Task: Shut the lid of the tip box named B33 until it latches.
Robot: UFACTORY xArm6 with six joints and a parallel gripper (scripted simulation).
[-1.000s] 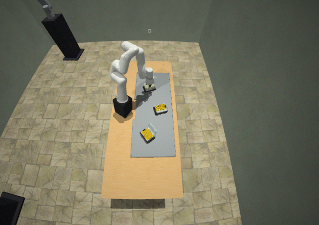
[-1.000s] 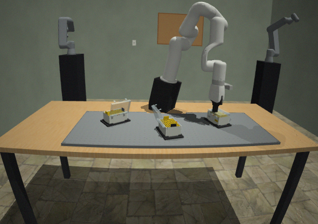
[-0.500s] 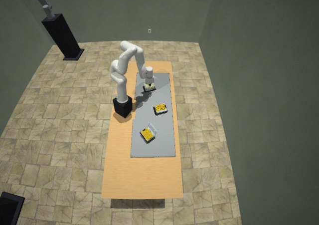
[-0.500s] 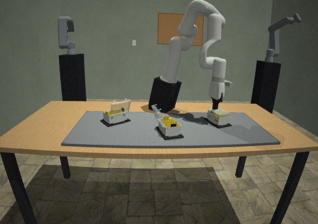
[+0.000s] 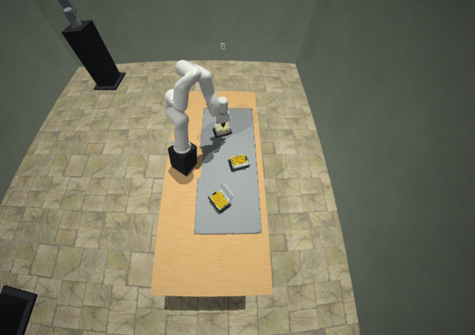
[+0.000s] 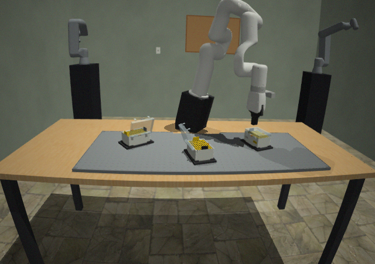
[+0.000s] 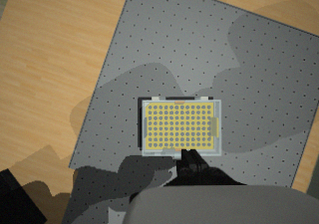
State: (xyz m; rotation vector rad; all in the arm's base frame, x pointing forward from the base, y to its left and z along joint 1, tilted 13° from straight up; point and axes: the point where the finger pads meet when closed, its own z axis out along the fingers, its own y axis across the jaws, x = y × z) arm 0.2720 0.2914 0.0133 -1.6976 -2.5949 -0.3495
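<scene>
Three white tip boxes with yellow tips sit on black holder plates on the grey mat. The right box (image 6: 256, 137) has its clear lid lying flat over the tips; it also shows in the wrist view (image 7: 180, 127) and in the overhead view (image 5: 222, 128). My gripper (image 6: 254, 121) is shut and empty, a little above this box's near edge, with its fingertips (image 7: 189, 157) apart from the lid. The middle box (image 6: 200, 150) has its lid tilted open to the left. The left box (image 6: 136, 136) has its lid standing upright. I cannot read the stickers.
The arm's black base (image 6: 193, 110) stands behind the mat. The grey mat (image 6: 200, 152) lies on a wooden table. Two black pedestals with grey robot arms stand behind the table's ends.
</scene>
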